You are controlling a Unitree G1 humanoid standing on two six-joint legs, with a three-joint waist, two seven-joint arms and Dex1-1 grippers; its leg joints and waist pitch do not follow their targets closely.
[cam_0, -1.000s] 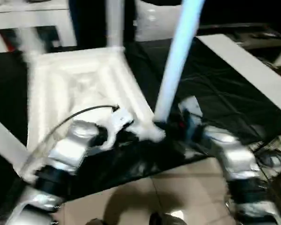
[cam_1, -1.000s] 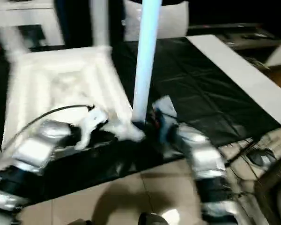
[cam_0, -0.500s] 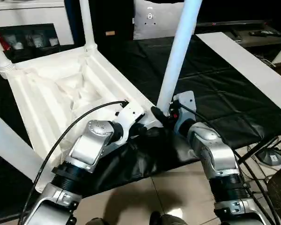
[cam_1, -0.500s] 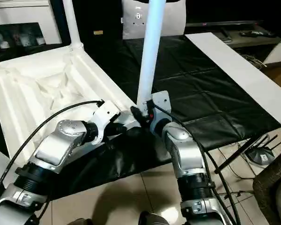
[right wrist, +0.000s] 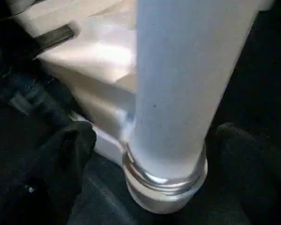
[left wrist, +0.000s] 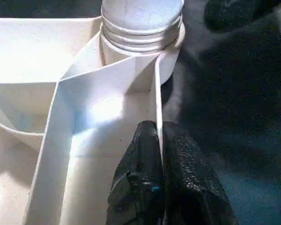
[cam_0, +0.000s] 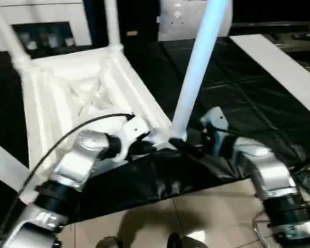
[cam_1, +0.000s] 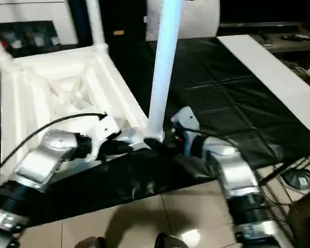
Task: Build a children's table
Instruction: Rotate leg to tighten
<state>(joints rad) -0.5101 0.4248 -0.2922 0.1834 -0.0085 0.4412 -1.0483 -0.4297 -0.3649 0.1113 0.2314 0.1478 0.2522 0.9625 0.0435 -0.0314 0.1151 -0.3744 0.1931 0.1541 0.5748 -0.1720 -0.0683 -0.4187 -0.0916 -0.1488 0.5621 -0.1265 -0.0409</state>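
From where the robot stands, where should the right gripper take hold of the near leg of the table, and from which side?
Low on the near leg, just above its ringed base in the corner socket. The leg is round and stands nearly upright, so come in level from the robot's right, one finger on each side. The right gripper already straddles it there, open. The left gripper pinches the table's rim.

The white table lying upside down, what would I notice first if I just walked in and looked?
Probably the small white plastic table lying upside down on the black sheet, its ribbed underside facing up. Long white tapered legs stand up from its corners, and the nearest leg rises right in the middle of the head view. At that near corner, the left gripper pinches a thin rib of the table while the right gripper stands open around the leg's base.
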